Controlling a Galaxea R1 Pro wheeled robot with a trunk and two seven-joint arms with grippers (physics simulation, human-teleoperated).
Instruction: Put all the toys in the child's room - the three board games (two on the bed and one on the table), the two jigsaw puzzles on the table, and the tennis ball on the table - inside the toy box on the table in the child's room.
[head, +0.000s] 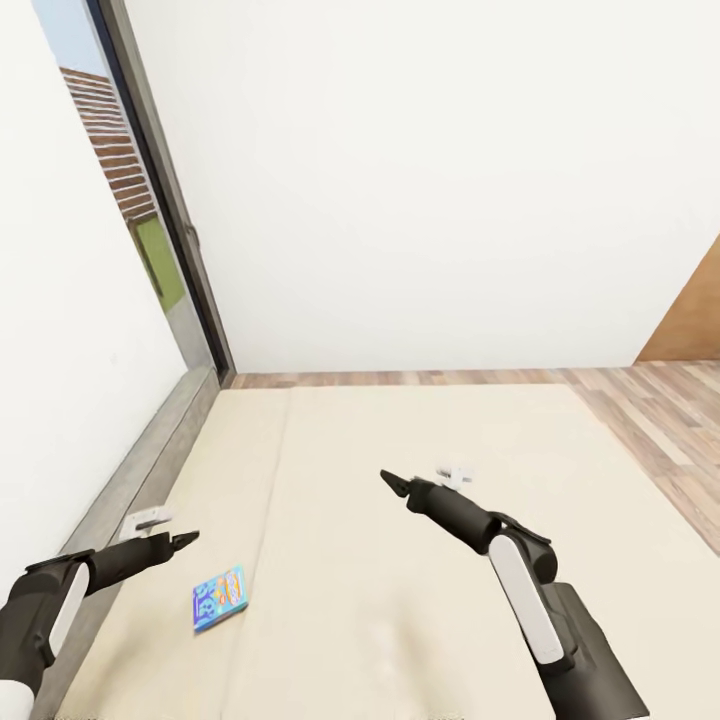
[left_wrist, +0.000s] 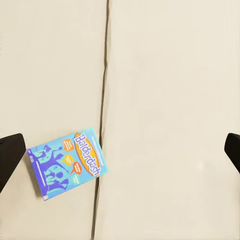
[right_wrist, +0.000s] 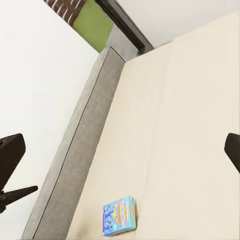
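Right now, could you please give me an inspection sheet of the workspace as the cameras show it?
Surface: cream bed with grey edge, a seam running down it.
Job's things: one blue board game lying flat on the bed, beside the seam.
Clutter: nothing seen.
Grippers: left gripper above the bed near the game, fingers spread, empty; right gripper over mid-bed, fingers spread, empty.
Cables: nothing seen.
Surroundings: white wall, window, wooden floor.

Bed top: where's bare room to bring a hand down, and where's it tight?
Bare: the bed from its lengthwise seam across to the wood floor side, and up toward the wall. Tight: the strip between seam and grey edge, where the board game lies.
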